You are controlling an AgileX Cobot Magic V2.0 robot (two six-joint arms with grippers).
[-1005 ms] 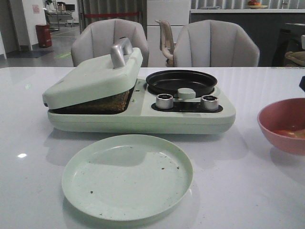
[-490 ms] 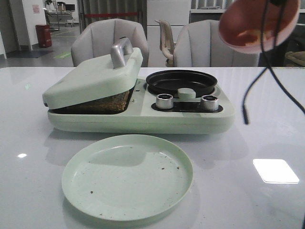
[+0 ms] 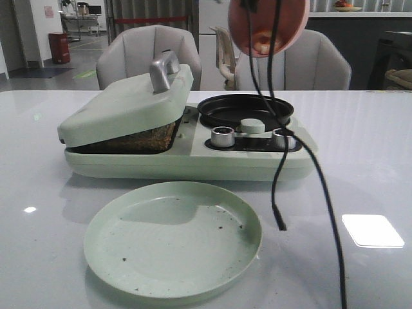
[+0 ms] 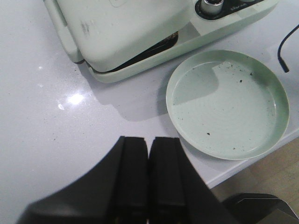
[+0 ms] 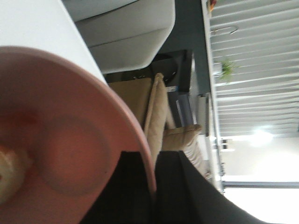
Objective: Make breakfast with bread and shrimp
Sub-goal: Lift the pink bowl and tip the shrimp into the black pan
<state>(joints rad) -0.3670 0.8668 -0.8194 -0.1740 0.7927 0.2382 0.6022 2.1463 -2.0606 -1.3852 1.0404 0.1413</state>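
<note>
One plate (image 3: 172, 239), one bowl (image 3: 269, 27), two knobs (image 3: 223, 136)
</note>
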